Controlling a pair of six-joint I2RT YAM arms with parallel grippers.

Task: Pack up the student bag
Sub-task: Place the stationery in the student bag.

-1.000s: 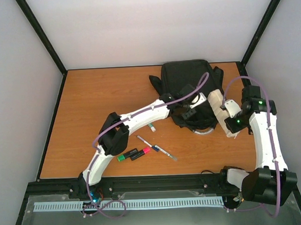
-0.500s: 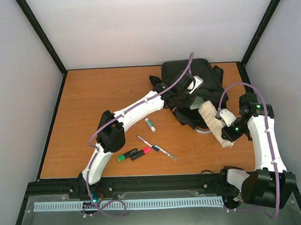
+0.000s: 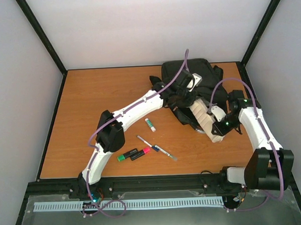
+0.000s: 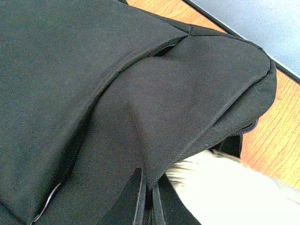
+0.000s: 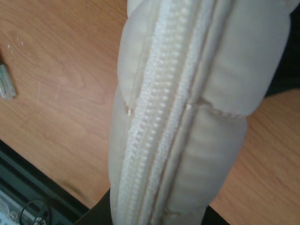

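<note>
The student bag (image 3: 205,72) is a black backpack at the back of the table, right of centre. My left gripper (image 3: 184,96) is shut on a fold of its fabric and holds it raised. In the left wrist view the fingers (image 4: 138,201) pinch the black cloth (image 4: 140,93). My right gripper (image 3: 220,129) is shut on a cream ribbed pencil case (image 3: 205,117), held slanted with its upper end at the bag's front edge. The case's zip fills the right wrist view (image 5: 187,117). The case's end also shows in the left wrist view (image 4: 220,187), under the lifted fabric.
On the table left of the bag lie a small white stick (image 3: 150,124), a pen (image 3: 157,148), a green highlighter (image 3: 127,155) and a pink one (image 3: 141,153). The cell's walls stand close behind and to the right of the bag.
My right gripper has carried the pencil case left and down to the bag's front edge. My left gripper has pulled the bag's fabric up and back.
</note>
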